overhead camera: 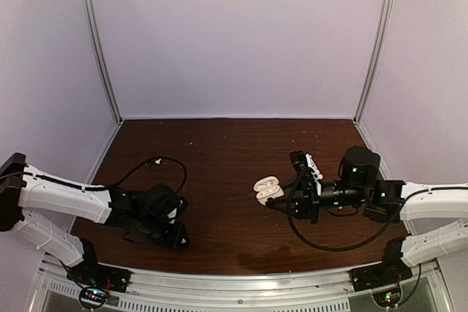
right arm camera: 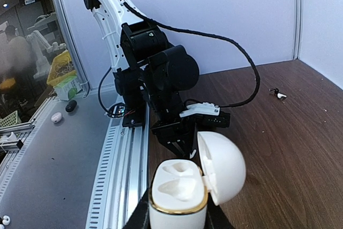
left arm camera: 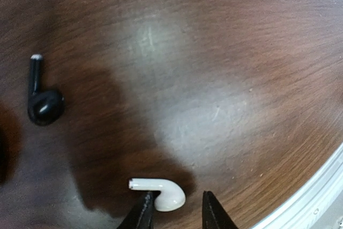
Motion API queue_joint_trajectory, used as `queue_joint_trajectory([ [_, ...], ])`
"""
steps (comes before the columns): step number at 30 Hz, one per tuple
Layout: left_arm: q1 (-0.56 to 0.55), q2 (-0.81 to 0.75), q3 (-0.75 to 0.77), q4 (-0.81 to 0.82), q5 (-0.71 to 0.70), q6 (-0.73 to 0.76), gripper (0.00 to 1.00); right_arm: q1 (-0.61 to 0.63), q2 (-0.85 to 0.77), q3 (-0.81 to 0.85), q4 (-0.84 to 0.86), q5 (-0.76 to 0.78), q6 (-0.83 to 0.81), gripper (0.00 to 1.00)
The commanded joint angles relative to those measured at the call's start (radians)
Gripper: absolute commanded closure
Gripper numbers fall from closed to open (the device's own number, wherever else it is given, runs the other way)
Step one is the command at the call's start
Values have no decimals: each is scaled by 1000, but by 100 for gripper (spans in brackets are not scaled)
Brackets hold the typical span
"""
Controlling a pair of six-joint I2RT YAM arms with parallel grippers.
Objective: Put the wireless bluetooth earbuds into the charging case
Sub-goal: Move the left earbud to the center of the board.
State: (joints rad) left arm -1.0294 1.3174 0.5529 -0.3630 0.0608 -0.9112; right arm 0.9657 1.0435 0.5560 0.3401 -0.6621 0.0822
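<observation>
Near the front rail of the dark wooden table (left arm camera: 225,79), the left gripper (left arm camera: 176,214) stands spread, its black fingers straddling a small white plastic stemmed earbud (left arm camera: 163,194) that lies flat, ungrasped. Closing off-centre would likely pinch only the bulb, and the smooth bud could squirt out or skid toward the rail. The right gripper (right arm camera: 178,221) is clamped on the white pebble-shaped charging case with gold rim (right arm camera: 179,189), its lid hinged open. A skewed approach could miss a well or knock the lid. Counted: one case, two wells that look unfilled, two white earbuds and two black ones, one of each near the left gripper and one of each lying together farther back.
</observation>
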Motion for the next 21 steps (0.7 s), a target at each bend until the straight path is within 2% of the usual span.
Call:
queue_joint_trajectory([
  [1,-1,80,65,153,9,16,67,5,-17,-6,7,18,1,96],
  [8,9,197,185,321,46,53,59,5,-25,-9,10,20,4,96],
  [13,22,170,310,124,-90,217,51,5,-49,-10,-14,31,-2,96],
  [16,48,110,260,87,-70,216,50,5,-60,-16,-14,38,3,96],
  [19,40,59,152,127,49,208,50,5,-57,-24,1,38,16,96],
  [21,6,10,101,149,24,173,50,5,-51,-31,15,38,23,96],
])
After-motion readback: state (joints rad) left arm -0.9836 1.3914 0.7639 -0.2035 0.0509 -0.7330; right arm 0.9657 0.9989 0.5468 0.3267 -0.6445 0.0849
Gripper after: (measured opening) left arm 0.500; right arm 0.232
